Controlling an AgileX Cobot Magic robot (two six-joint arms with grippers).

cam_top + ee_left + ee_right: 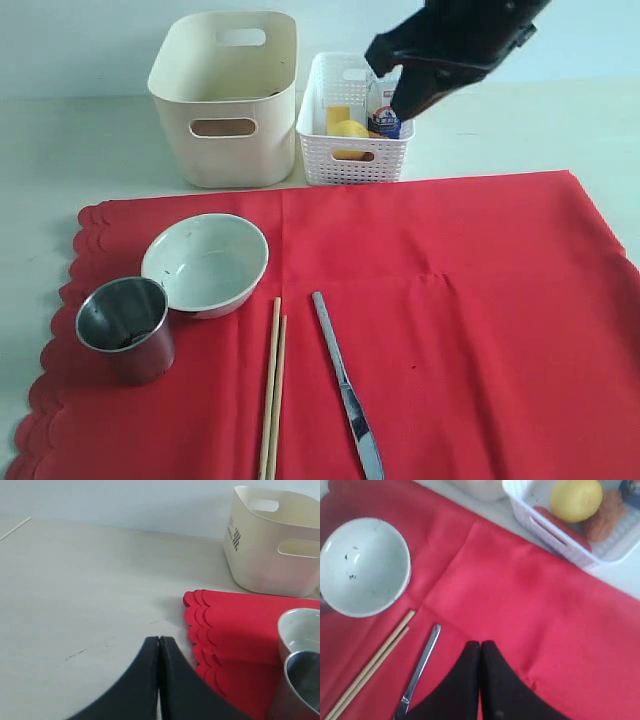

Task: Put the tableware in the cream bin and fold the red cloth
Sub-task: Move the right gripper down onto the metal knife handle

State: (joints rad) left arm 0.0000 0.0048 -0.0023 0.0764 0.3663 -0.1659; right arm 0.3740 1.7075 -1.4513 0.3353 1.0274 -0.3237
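Note:
The red cloth (470,300) lies spread on the table, its scalloped edge on the left. On it rest a white bowl (207,262), a steel cup (125,325), wooden chopsticks (272,385) and a silver knife (345,385). The cream bin (222,95) stands behind the cloth. My right gripper (400,105) hangs high near the white basket, shut and empty; in its wrist view it (480,644) is above the cloth (530,605), near the knife (420,667) and bowl (362,565). My left gripper (159,639) is shut and empty over bare table beside the scalloped edge (200,625).
A white perforated basket (355,150) beside the cream bin holds a lemon (575,499), a brown nugget-like piece (602,517) and a milk carton (383,115). The cup (300,690) and bowl (300,627) sit close to the left gripper.

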